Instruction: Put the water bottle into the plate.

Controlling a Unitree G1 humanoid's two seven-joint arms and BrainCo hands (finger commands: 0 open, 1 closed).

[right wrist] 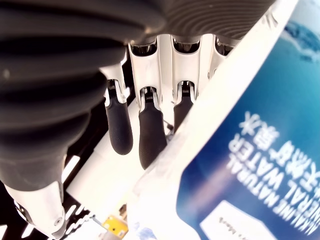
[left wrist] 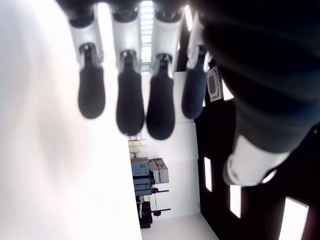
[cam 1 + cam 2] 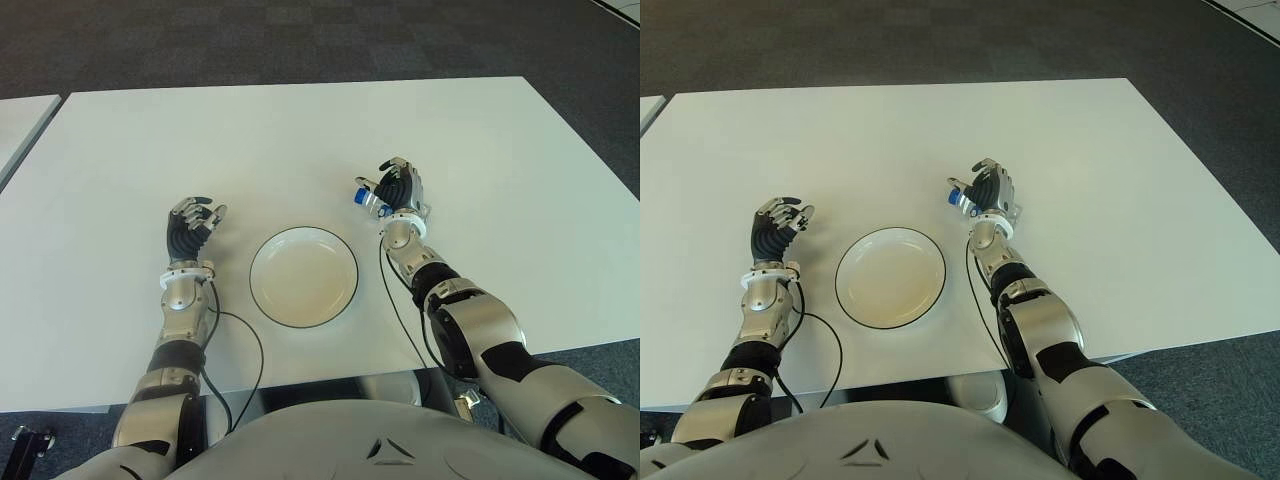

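White desk (image 3: pixel 300 130) carrying an empty plate (image 3: pixel 303 276). Right hand (image 3: pixel 400 192) hovering right of and beyond plate, fingers (image 1: pixel 150 135) wrapping the bottle (image 3: pixel 366 197). Left hand (image 3: pixel 190 228) sitting left of plate, fingers (image 2: pixel 130 102) loosely curled, gripping nothing.

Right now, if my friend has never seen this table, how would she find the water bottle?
Start at the big white table and find the round white plate with the dark rim near its front edge. Just beyond and to the right of the plate is the robot's right hand. The water bottle is in that hand's grasp: a blue cap pokes out, and its label is blue.
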